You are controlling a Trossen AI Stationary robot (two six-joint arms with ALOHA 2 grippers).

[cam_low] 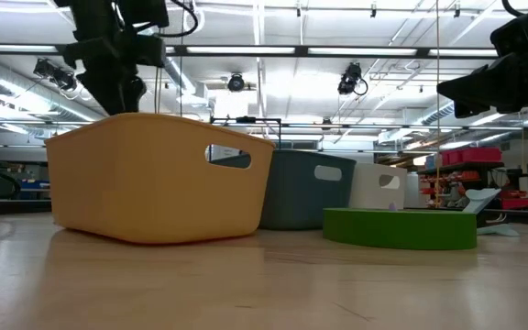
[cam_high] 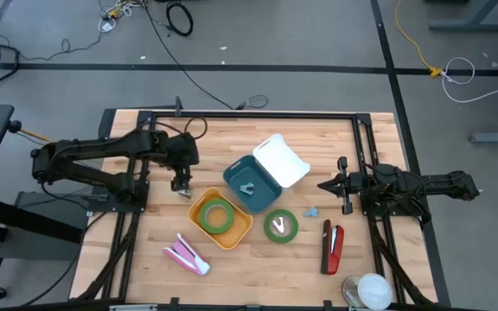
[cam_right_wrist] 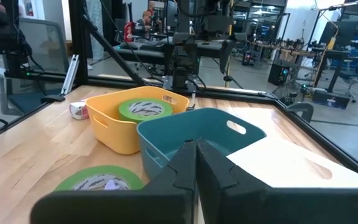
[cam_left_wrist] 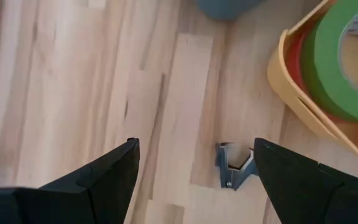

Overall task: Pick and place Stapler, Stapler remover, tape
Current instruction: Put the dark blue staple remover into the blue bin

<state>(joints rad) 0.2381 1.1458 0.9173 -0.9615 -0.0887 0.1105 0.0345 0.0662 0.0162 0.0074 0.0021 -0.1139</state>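
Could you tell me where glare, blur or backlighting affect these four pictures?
Low view: bright ceiling lights backlight the scene, leaving the arms as dark silhouettes above the yellow bin. Left wrist view: the left gripper fingers look soft, the staple remover fairly clear. Right wrist view: the right gripper is blurred close up. High view: evenly lit.

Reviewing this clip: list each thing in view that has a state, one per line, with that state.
left gripper: fingers open, above a staple remover on the table
staple remover: on the table beside the yellow bin, not held
right gripper: fingers shut, empty
yellow bin: holds a green tape roll
teal bin: holds a staple remover
white bin: empty
second green tape roll: flat on table
red stapler: on table, closed
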